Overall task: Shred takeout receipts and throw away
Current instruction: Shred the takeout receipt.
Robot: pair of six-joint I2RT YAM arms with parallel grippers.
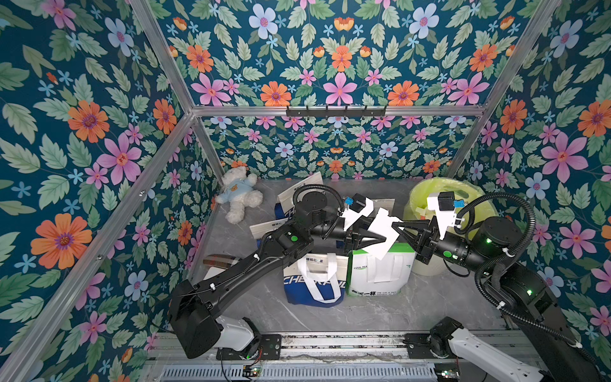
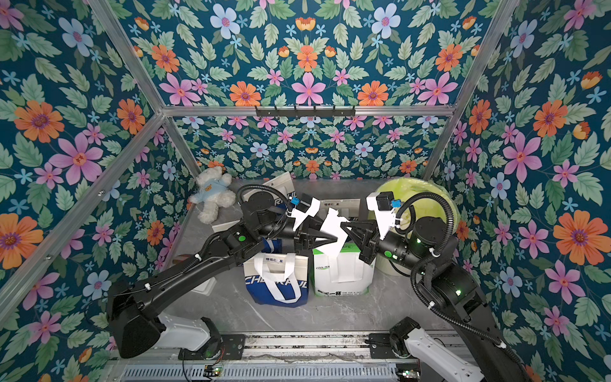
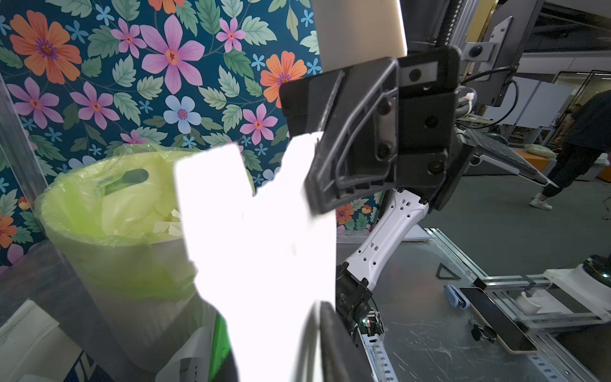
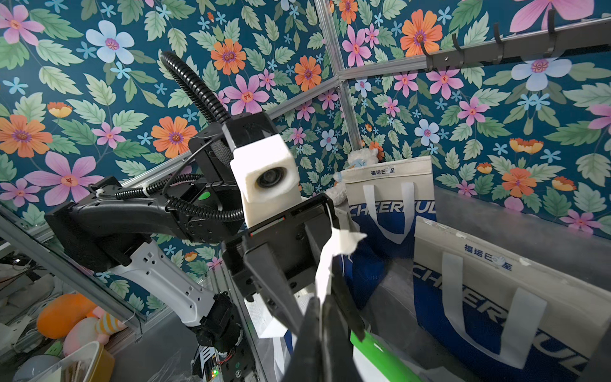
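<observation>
Now the receipt [image 1: 383, 221] hangs lengthwise below the clenched right tool [image 1: 394, 226], which grips it. The left tool [image 1: 383, 238], directly opposite, stands released, its jaws parted.

Receipt [image 3: 258, 238]: white, washed out by glare, deep notch torn in one edge. Right gripper [image 3: 317, 142] pinches that edge, jaws closed on the paper. Beyond it, bin [image 3: 132, 264] with yellow-green liner [image 3: 82, 205]; white scraps [image 3: 172, 225] inside.

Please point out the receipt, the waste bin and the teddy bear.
receipt [image 1: 383, 222], in a top view, its middle.
waste bin [image 1: 417, 198], in a top view, lined rim.
teddy bear [image 1: 238, 192], in a top view, blue shirt.
</observation>
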